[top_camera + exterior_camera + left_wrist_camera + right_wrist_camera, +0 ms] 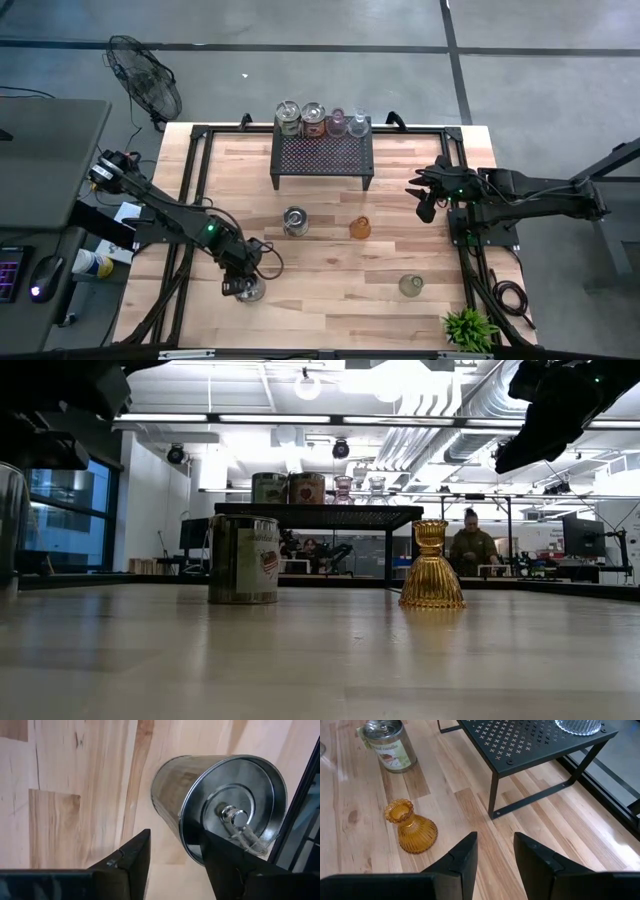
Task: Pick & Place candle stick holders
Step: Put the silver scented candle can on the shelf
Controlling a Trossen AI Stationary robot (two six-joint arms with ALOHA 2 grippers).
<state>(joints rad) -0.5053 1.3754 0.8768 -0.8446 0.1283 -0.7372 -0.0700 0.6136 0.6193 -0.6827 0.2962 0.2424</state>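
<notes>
Silver candle tin (220, 805) under the part-open fingers of the left gripper (243, 287) near the table's front left, jaws not closed on it, amber glass holder (412, 827) left standing mid-table, right gripper (427, 200) held raised beside the black perforated stand (322, 155), jaws parted and empty.

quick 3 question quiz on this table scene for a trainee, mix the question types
1. True or false: the amber glass holder stands on the black stand.
2. How many holders sit on top of the stand?
3. Which gripper is at a silver tin holder? A) left gripper B) right gripper

Key:
1. False; it stands on the table, in front of the stand.
2. Four.
3. A; its fingers are part open at the tin's rim. The right gripper hangs over the table's right edge, holding nothing.
</notes>
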